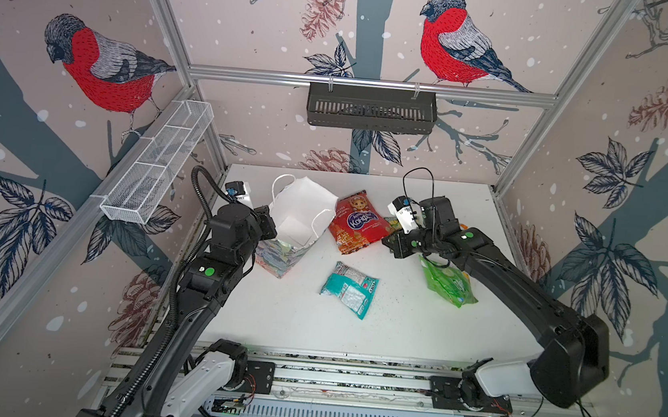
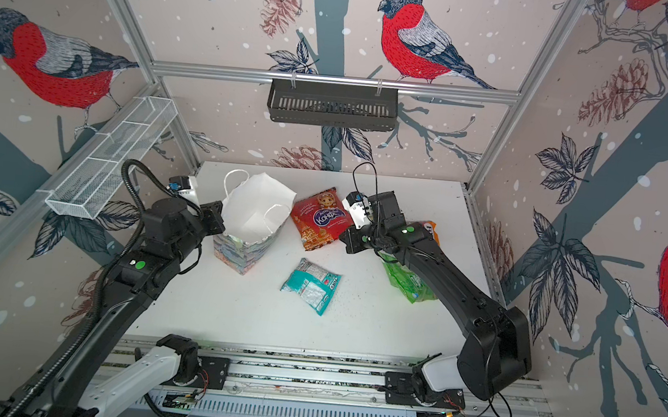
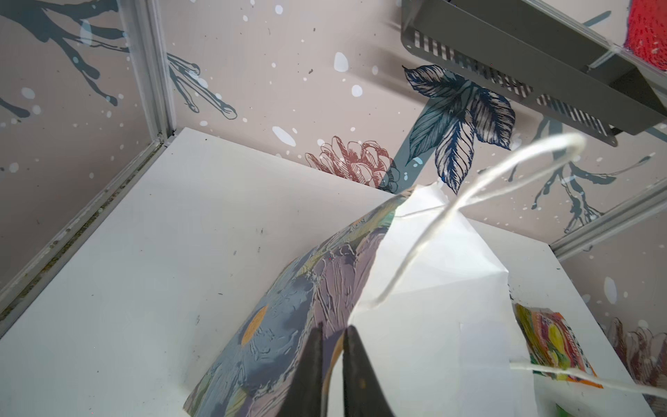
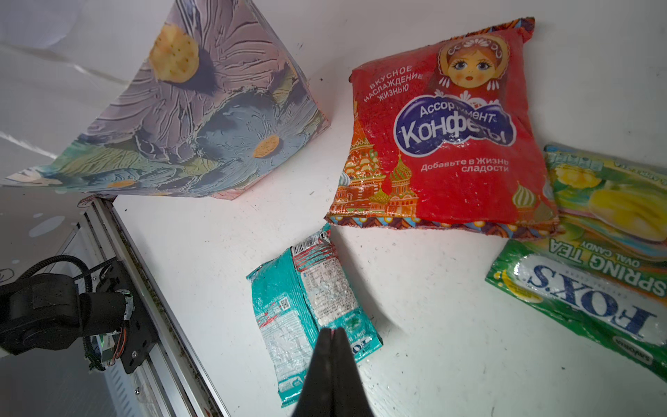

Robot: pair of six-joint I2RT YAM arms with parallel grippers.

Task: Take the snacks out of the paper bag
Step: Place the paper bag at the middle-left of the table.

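White tabletop (image 1: pixel 312 324) is shown carrying all of the task's things. The paper bag (image 1: pixel 302 215) is stood upright at the back left, mouth open, its white inside turned toward both top views and its flowered outside seen lower down. One cord handle (image 3: pixel 505 166) is looped up above the rim. The left gripper (image 3: pixel 334 328) is placed at the rim of the bag's side wall. Its jaws are parted slightly, one seen against the flowered face and one against the white inside. Whether the paper is touched cannot be told

Five snacks are laid flat on the table outside the bag. The red packet (image 1: pixel 358 222) is found just right of the bag, apart from it. The teal packet (image 1: pixel 349 288) is laid in front of the red one, white label up. The bright green packet (image 1: pixel 448 285) is partly covered by the right forearm. A yellow-green packet (image 4: pixel 613 205) is pressed against the red packet's edge. An orange packet (image 2: pixel 433 231) is glimpsed only as a sliver behind the right arm

The right gripper (image 4: pixel 334 332) is closed, pads together, with nothing gripped. In both top views it is hung between the red packet and the bright green packet

A black slotted tray (image 1: pixel 371 108) is hung on the back rail and a white wire basket (image 1: pixel 156 167) on the left rail
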